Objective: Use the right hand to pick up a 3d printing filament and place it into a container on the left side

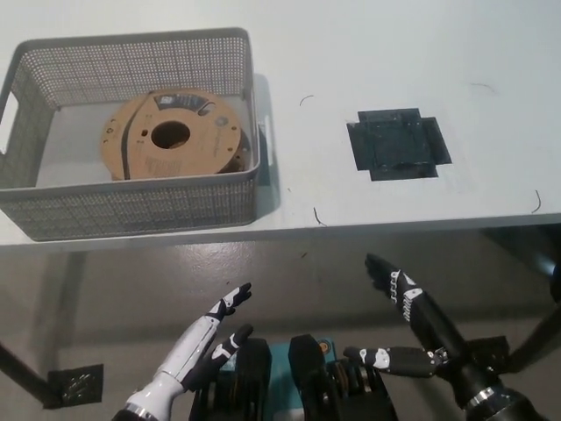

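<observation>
A spool of 3D printing filament [171, 135], tan cardboard with a round hole at its centre, lies flat inside a grey mesh basket [131, 207] at the left of a white table [368, 53]. The spool rests toward the basket's right wall. To the right, well apart from the basket, a dark square patch [397, 144] sits on the tabletop, with a few thin dark strands scattered near it. Below the table's front edge, over the grey floor, the black right hand [405, 329] hangs empty with fingers straight and close together. At lower left, the white left hand [206, 338] rests, also empty, fingers apart.
</observation>
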